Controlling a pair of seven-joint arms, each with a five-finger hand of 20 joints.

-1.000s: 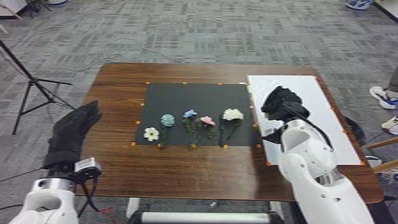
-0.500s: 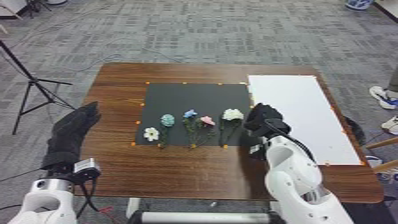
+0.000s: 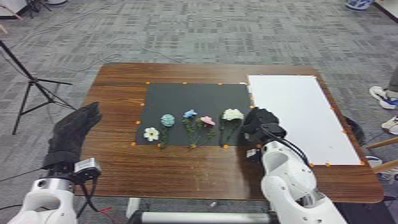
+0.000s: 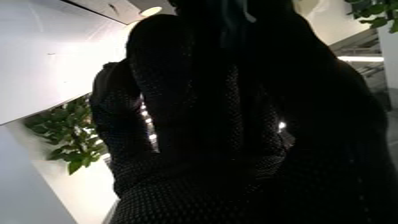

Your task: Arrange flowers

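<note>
Flowers [image 3: 189, 113] lie in a spaced row on the near half of the black mat [image 3: 195, 95], stems toward the robot. The right hand [image 3: 260, 121] has moved from above the white sheet [image 3: 298, 95] to the mat's right edge, beside the large white bloom [image 3: 232, 114]; its fingers are loosely extended, apparently unloaded. This position suits selection of the next stem. The left hand [image 3: 73, 129] is open over the table's [image 3: 178, 170] left edge. Route transfers rightward across the shared mat-sheet border; approaching from the right avoids the neighbouring stems.
</note>
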